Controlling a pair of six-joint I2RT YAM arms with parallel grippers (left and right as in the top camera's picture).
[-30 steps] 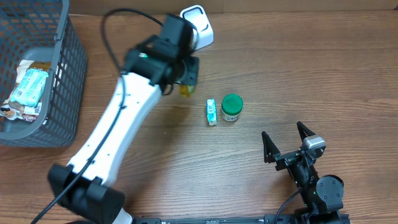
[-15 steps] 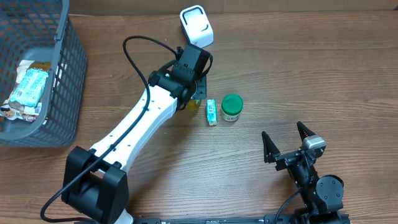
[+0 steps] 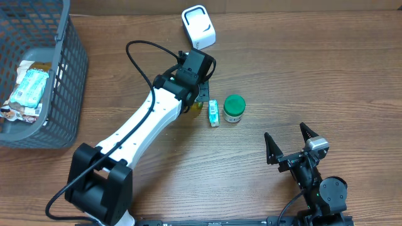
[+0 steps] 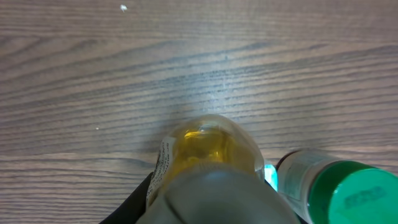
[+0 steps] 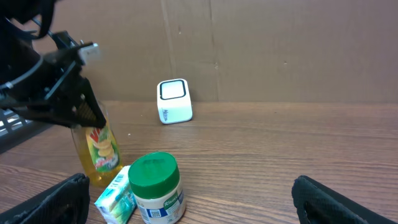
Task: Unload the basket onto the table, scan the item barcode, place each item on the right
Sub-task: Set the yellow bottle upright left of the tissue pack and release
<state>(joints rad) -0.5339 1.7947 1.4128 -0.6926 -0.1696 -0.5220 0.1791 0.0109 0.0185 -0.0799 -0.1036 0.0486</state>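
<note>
**Bottle of yellow liquid (image 5: 96,152), clear and upright: held, but crowded and short of the scanner**

- Wooden table (image 3: 326,69): the bottle is near its centre, at or just above the surface. Can't tell if it touches.
- Grey mesh basket (image 3: 74,81): far left, well apart, no risk.
- Left gripper (image 5: 89,112) on the white arm: part-closed on the bottle's upper part.
- Right gripper (image 3: 284,129): spread wide, holds nothing, parked at the near edge, out of the way.

Risks, my read:
- White cube scanner with dark window (image 3: 198,26): looks light. A wide swing-in could bump it and turn the window away, so no read.
- Bottle: smooth, round, gripped high. It could pivot or slip in the jaws on a fast move, and sloshing adds to that. The barcode side isn't visible to me, and the wrong face to the window means a failed scan.
- White jar with green lid (image 3: 234,108): near the bottle, so a sideways exit could knock it.
- Small blue-white carton (image 3: 214,113): just beside the bottle, between it and the jar. It's the lightest thing here and gets dragged or tipped first. Lift straight up before travelling.
</note>
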